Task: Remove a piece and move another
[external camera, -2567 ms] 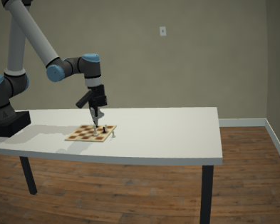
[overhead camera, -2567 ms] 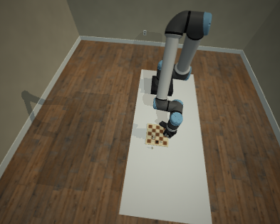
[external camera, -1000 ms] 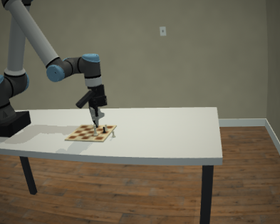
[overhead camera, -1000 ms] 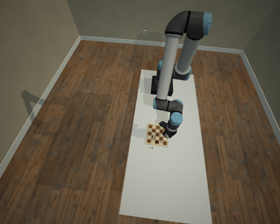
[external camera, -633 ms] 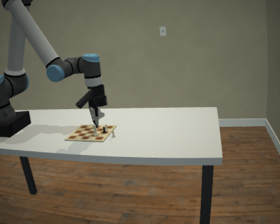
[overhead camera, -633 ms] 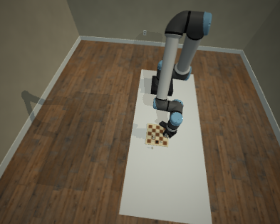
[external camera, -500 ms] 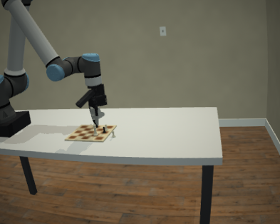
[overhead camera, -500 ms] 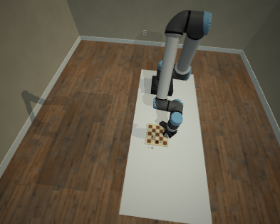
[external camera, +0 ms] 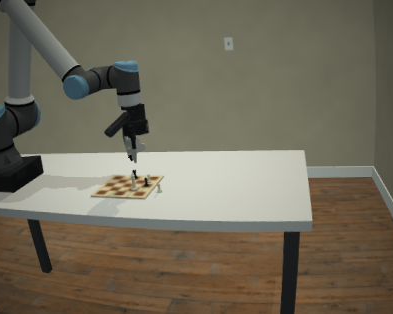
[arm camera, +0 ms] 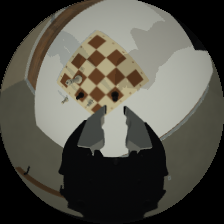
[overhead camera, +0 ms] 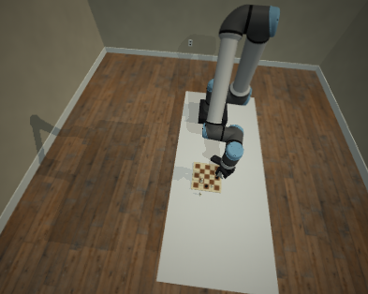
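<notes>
The board (overhead camera: 198, 166) (external camera: 103, 192) (arm camera: 96, 41) lies on the table; its letters and numbers are too small to read. My gripper (external camera: 132, 159) (arm camera: 115, 106) is open and empty, above a black piece (external camera: 134, 174) (arm camera: 115, 96) that stands on the middle brown square of one edge. Another black piece (overhead camera: 206, 186) (external camera: 146, 182) (arm camera: 80, 95) stands on the middle brown square of the adjoining edge. A small light piece (overhead camera: 212, 186) (external camera: 148, 177) (arm camera: 90, 102) is beside it. A tall light piece (overhead camera: 201, 180) (external camera: 133, 183) (arm camera: 75, 80) stands further in. A small light piece (overhead camera: 199, 194) (external camera: 159, 188) (arm camera: 64, 99) stands upright off the board.
The white table (overhead camera: 217, 234) (external camera: 237, 190) extends past the board on several sides. The arm's dark base (external camera: 19, 175) is at the table's other end. The light piece off the board stands close to its edge.
</notes>
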You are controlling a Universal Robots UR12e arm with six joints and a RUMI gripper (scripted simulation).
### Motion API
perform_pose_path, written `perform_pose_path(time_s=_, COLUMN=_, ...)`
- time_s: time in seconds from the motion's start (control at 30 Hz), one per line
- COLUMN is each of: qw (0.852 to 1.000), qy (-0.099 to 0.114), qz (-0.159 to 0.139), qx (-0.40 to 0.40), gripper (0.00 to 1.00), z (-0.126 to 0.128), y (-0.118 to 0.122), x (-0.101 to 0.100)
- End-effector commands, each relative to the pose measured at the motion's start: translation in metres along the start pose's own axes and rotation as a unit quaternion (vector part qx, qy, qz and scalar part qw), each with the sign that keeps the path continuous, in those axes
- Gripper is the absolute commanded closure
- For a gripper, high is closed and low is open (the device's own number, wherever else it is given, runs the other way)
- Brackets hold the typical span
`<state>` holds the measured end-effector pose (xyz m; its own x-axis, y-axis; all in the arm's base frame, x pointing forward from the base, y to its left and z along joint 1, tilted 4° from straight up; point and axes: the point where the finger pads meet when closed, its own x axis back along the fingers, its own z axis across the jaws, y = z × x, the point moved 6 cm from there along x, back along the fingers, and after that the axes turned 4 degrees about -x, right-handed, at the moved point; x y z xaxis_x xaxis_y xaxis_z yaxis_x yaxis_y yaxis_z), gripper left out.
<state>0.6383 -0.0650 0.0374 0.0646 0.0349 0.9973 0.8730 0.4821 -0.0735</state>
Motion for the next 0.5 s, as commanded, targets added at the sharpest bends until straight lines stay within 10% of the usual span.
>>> perform_pose_path(time_s=0.0, qw=1.0, qy=0.0, qz=0.0, qx=0.0, gripper=0.78, z=0.0, y=0.0, x=0.018)
perform_pose_path(time_s=0.33, qw=1.0, qy=0.0, qz=0.0, qx=0.0, gripper=0.78, z=0.0, y=0.0, x=0.034)
perform_pose_path(time_s=0.37, qw=1.0, qy=0.0, qz=0.0, qx=0.0, gripper=0.0, z=0.0, y=0.0, x=0.034)
perform_pose_path(time_s=0.47, qw=1.0, qy=0.0, qz=0.0, qx=0.0, gripper=0.0, z=0.0, y=0.0, x=0.034)
